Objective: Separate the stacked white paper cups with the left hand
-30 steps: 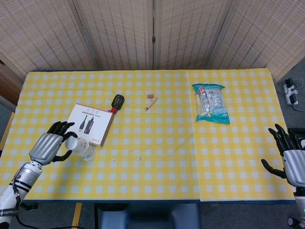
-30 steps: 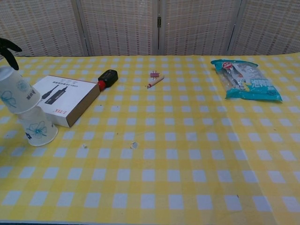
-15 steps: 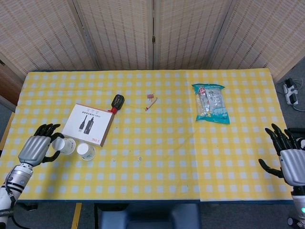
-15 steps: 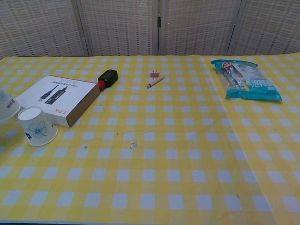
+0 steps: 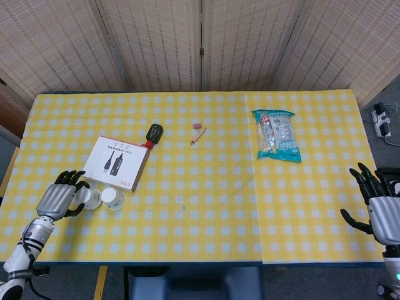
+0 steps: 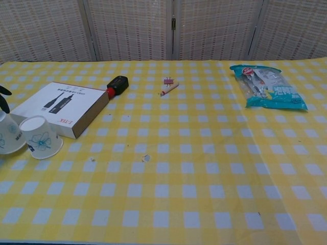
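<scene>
Two white paper cups with a blue print stand side by side near the table's front left. One cup (image 5: 114, 197) (image 6: 41, 137) stands free, wide end down. Just left of it, my left hand (image 5: 58, 200) wraps its fingers around the other cup (image 5: 91, 199) (image 6: 8, 138), which sits low at the table. In the chest view only a dark fingertip (image 6: 4, 92) of that hand shows at the left edge. My right hand (image 5: 380, 211) hovers over the table's right edge with fingers spread and nothing in it.
A white box (image 5: 118, 162) lies just behind the cups, with a black and red tool (image 5: 152, 134) past its corner. A small pencil stub and clip (image 5: 198, 134) lie mid-table. A snack bag (image 5: 277, 135) lies at the right.
My left hand pulled the upper cup off the lower one, carried it left, then brought it down beside the free cup. The right hand barely moved.
</scene>
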